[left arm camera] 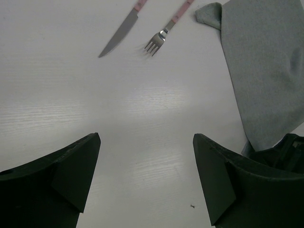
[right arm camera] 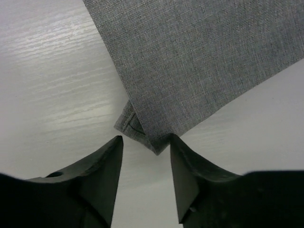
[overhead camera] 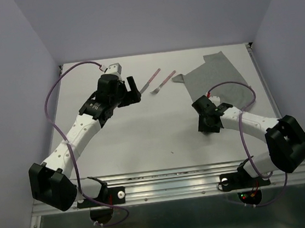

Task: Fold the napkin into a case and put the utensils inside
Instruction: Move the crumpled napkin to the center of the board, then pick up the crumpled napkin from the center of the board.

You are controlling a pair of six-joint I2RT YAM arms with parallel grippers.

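The left gripper is open wide and holds nothing. The knife and the fork lie side by side on the white table, well ahead of it, with the fork to the right of the knife. The grey napkin lies flat, ahead of it and to its right. The right gripper is low at the napkin's near corner. It is partly open, with one finger on each side of the corner tip. It is not pinching the cloth.

I count one napkin, one knife and one fork on my one table, plus two arms: left arm, right arm.
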